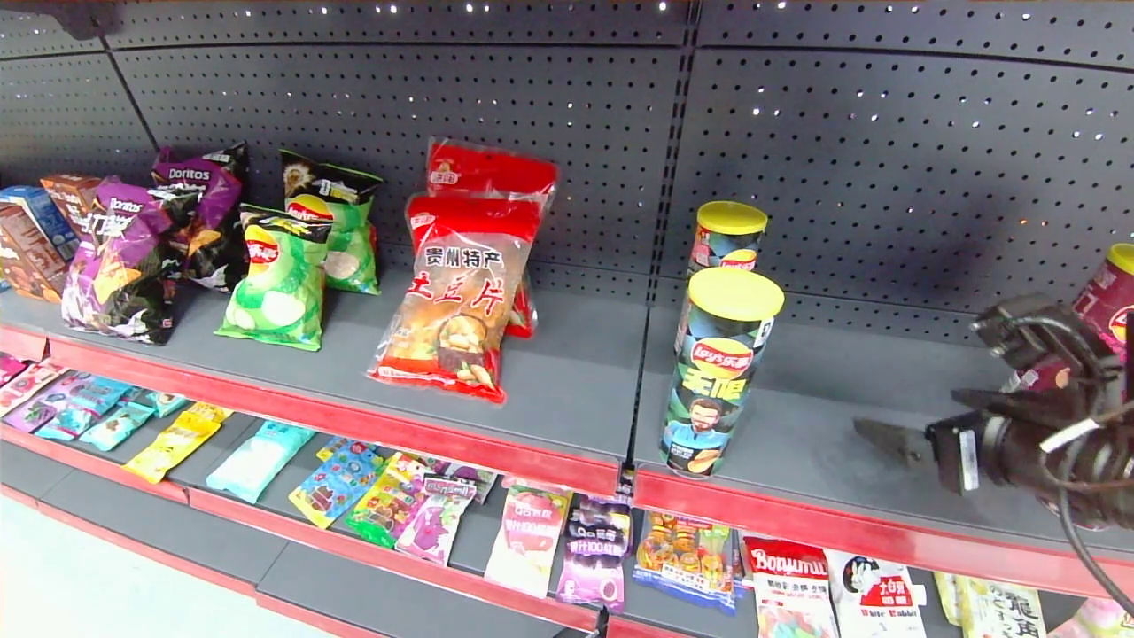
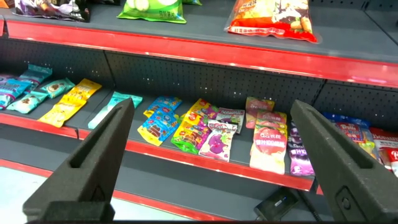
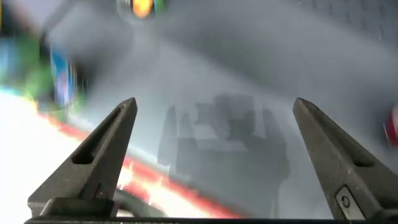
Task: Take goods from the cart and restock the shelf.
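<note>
The grey upper shelf (image 1: 567, 372) holds two green canisters with yellow lids, one in front (image 1: 719, 381) and one behind (image 1: 728, 237). My right gripper (image 1: 912, 421) hovers over the shelf's right section, to the right of the canisters, open and holding nothing. Just behind it stands a red canister (image 1: 1107, 301). In the right wrist view the right gripper (image 3: 214, 109) hangs over bare grey shelf board (image 3: 224, 74). My left gripper (image 2: 211, 118) is open and empty, facing the lower shelf of small candy packets (image 2: 211, 134).
Left of the canisters are two red bags of potato slices (image 1: 456, 301), green chip bags (image 1: 276, 279) and purple chip bags (image 1: 124, 266). A red-edged lower shelf (image 1: 399, 554) carries several flat snack packets. A perforated back panel (image 1: 886, 159) closes the shelf behind.
</note>
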Available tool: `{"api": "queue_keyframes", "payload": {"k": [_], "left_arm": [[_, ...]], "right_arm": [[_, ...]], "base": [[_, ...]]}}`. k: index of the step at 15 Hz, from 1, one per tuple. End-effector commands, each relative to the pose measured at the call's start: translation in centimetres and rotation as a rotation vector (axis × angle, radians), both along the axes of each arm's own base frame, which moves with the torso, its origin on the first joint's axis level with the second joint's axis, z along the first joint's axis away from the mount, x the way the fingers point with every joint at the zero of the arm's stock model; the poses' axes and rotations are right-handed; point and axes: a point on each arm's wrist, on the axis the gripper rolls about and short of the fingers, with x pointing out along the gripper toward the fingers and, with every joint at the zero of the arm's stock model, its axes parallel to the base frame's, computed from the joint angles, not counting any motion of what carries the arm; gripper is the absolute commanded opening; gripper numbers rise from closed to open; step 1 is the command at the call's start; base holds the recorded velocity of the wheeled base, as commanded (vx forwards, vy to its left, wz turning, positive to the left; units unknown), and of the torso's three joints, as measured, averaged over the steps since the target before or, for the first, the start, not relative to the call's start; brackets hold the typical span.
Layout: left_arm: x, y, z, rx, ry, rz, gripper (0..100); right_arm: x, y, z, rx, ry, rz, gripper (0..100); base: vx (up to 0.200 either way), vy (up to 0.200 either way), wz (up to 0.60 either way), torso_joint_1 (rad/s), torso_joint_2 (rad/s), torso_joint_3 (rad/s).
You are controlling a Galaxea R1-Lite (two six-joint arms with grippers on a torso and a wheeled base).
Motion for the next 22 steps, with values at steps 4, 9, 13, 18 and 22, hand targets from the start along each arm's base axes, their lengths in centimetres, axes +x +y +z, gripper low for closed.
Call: {"api": "queue_keyframes", "payload": {"k": [4,9,13,18,22], "left_arm": [[0.0,0.0,0.0,0.0,0.0,0.0,100],[0.0,0.0,0.0,0.0,0.0,0.0,100],[0.0,0.0,0.0,0.0,0.0,0.0,100],[0.0,0.0,0.0,0.0,0.0,0.0,100],[0.0,0.0,0.0,0.0,0.0,0.0,100]], "right_arm": [[-10.0,-3.2,-1.8,0.016,-0.027,-0.045,100],[-18.1,-4.6,-5.1,-0.083,-0.189,-0.217,100],[-20.6,-4.4,-6.1,0.027,-0.356,-0.272,100],[-19.9,-4.4,-8.6,0.005,-0.42,-0.259,100],[-19.7,-4.0,-8.8,0.086,-0.421,-0.05,100]], "base": [[0.0,0.0,0.0,0.0,0.0,0.0],[0.0,0.0,0.0,0.0,0.0,0.0],[0.0,0.0,0.0,0.0,0.0,0.0],[0.0,0.0,0.0,0.0,0.0,0.0],[0.0,0.0,0.0,0.0,0.0,0.0]]}}
